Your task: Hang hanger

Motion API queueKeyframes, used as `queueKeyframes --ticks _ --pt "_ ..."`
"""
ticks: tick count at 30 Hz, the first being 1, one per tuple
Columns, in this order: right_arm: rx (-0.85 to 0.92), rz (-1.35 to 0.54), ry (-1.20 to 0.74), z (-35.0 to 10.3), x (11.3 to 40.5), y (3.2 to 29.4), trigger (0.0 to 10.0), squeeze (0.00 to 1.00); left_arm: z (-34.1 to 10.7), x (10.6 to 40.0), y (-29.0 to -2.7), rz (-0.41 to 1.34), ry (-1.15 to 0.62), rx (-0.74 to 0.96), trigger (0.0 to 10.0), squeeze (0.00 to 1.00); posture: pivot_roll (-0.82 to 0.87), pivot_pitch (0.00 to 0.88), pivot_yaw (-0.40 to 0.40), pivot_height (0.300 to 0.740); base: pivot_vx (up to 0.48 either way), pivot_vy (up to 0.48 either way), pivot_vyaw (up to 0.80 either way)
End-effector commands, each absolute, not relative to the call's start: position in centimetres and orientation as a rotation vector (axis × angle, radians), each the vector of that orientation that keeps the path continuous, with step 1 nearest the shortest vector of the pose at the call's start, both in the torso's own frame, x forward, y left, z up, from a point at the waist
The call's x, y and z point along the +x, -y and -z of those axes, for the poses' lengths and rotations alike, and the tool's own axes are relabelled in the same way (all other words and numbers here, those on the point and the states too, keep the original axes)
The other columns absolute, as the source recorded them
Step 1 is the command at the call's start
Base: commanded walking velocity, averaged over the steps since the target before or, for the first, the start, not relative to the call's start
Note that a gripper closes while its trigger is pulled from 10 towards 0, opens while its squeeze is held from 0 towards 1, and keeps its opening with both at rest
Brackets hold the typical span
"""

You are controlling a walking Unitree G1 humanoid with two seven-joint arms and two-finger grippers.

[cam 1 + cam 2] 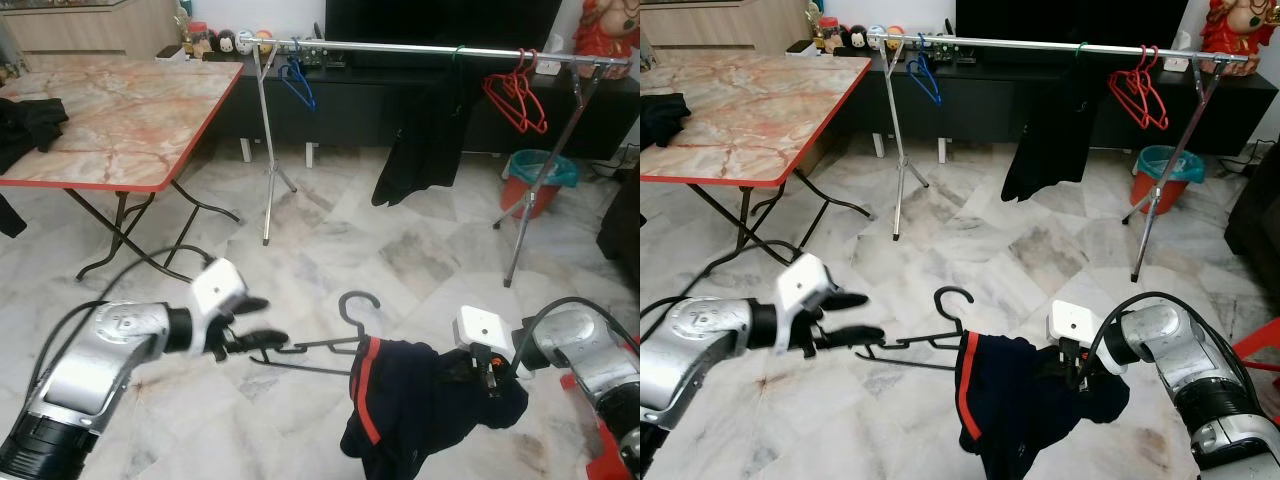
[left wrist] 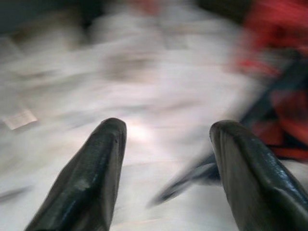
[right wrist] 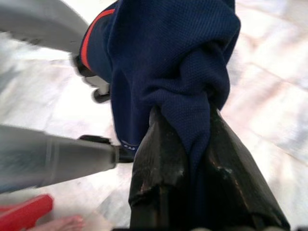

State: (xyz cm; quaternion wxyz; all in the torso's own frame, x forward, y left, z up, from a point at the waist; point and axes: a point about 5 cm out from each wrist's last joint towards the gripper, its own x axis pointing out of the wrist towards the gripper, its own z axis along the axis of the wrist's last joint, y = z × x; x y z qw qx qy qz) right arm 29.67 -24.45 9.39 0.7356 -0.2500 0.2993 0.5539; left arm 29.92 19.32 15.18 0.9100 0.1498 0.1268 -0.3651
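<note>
Low in the centre of the frame, a black plastic hanger (image 1: pixel 330 345) carries a soft navy garment with a red stripe (image 1: pixel 420 405). The right gripper (image 3: pixel 185 144) has its fingers pinched on a fold of that cloth, while the left gripper (image 1: pixel 258 322), fingers spread, sits at the hanger's free arm. The load looks light but floppy and lopsided, so the stiff hook neck seems the surest hold for reaching the silver metal rail (image 1: pixel 440 48) across the upper frame.

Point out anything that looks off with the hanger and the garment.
The dark blue garment hangs bunched on only one end of the black hanger, pinched by the right end effector. The left end effector is open at the bare end, so the hanger looks unevenly loaded.
</note>
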Motion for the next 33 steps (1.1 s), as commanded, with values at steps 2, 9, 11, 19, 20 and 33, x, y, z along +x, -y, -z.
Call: queueKeyframes --ticks 2,9,11,19,20,33 --pt "-0.554 -1.127 -0.555 -10.9 31.0 24.6 0.0 0.0 -15.2 31.8 -22.9 0.356 -0.226 0.307 10.0 1.0 -0.01 0.0 -0.02 0.74 0.0 0.0 0.0" --pt "-0.532 -0.979 -0.456 -11.8 32.5 24.4 4.5 0.0 -12.8 31.9 -25.9 -0.049 -0.279 0.218 10.0 0.0 -0.01 0.0 -0.021 0.74 0.0 0.0 0.0" --pt "-0.511 -0.942 -0.421 -12.4 33.1 24.2 10.0 0.0 -11.4 31.9 -25.3 -0.075 -0.319 0.213 10.0 0.0 -0.02 0.0 -0.021 0.74 0.0 0.0 0.0" --pt "-0.343 -1.153 -0.343 -14.2 32.8 22.4 10.0 0.0 -8.5 31.4 -20.0 0.221 -0.435 0.111 10.0 0.0 -0.02 0.0 -0.026 0.74 0.0 0.0 0.0" --pt "-0.309 -1.204 -0.336 -14.5 32.6 22.1 10.0 0.0 -8.5 31.3 -19.0 0.283 -0.433 0.069 10.0 0.0 -0.02 0.0 -0.026 0.74 0.0 0.0 0.0" --pt "-0.128 -1.442 -0.311 -16.2 31.5 21.0 10.0 0.0 -9.2 29.4 -14.5 0.684 -0.399 -0.008 10.0 0.0 -0.02 0.0 -0.034 0.74 0.0 0.0 0.0"
